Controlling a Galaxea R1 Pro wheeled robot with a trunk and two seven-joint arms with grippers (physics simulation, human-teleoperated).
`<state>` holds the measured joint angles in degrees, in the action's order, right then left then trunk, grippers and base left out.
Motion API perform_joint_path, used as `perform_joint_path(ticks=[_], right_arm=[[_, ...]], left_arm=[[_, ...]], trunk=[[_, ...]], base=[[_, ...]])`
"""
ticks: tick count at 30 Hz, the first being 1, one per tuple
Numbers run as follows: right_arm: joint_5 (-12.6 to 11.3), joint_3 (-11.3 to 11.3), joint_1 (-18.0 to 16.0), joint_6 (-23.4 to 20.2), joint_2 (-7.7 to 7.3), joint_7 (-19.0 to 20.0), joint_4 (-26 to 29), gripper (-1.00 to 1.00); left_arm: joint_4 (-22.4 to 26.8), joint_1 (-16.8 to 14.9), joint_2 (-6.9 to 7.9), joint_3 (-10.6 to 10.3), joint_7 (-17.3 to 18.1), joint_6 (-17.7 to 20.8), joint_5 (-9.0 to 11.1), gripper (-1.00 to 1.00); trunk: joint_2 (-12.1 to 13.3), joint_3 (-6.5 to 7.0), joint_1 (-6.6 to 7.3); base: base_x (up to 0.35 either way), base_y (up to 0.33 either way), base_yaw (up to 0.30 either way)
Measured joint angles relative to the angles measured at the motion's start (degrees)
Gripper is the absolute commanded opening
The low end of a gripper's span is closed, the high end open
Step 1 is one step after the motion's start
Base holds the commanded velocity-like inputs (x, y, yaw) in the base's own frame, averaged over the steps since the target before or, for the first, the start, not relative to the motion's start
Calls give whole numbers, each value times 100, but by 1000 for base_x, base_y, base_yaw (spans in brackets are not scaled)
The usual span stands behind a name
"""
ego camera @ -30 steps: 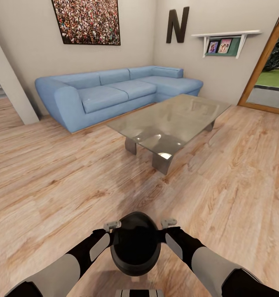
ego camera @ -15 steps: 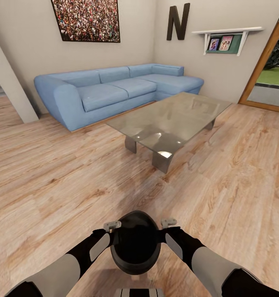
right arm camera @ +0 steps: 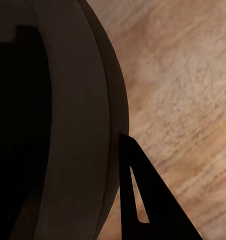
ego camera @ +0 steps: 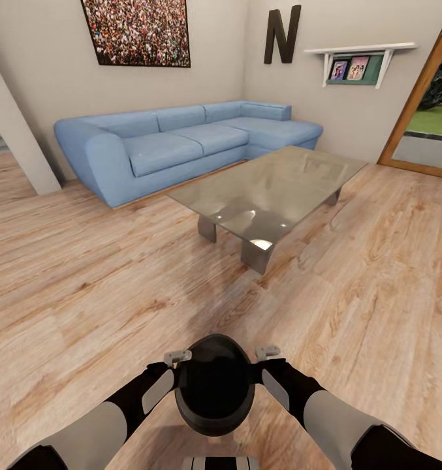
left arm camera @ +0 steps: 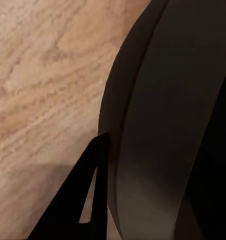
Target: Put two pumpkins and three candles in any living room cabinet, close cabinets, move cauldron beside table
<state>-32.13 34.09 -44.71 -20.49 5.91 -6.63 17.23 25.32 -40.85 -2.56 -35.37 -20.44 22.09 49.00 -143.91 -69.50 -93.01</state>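
Observation:
The black round-bellied cauldron hangs low in front of me, held between both arms above the plank floor. My left gripper is shut on its rim on one side and my right gripper on the other. The left wrist view has the cauldron wall with one dark finger against its outside. In the right wrist view a finger likewise lies against the cauldron. The glass-topped table stands ahead and a little right, well apart from the cauldron.
A blue corner sofa runs along the far wall behind the table. A wood-framed glass door is at the right, and a wall corner juts in at the left. Bare plank floor lies between me and the table.
The view shifted very slightly early on, which is camera motion. The arms and the cauldron hold the same pose.

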Motion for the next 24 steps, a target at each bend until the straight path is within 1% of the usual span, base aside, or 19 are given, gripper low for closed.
perform_joint_path(ticks=[24], right_arm=[[2,8,2,-2,-2,-4,10,-100]], left_arm=[[-2,0,10,-2,-10,10,-23,-100]], trunk=[[0,0,0]], base=[[0,0,0]])
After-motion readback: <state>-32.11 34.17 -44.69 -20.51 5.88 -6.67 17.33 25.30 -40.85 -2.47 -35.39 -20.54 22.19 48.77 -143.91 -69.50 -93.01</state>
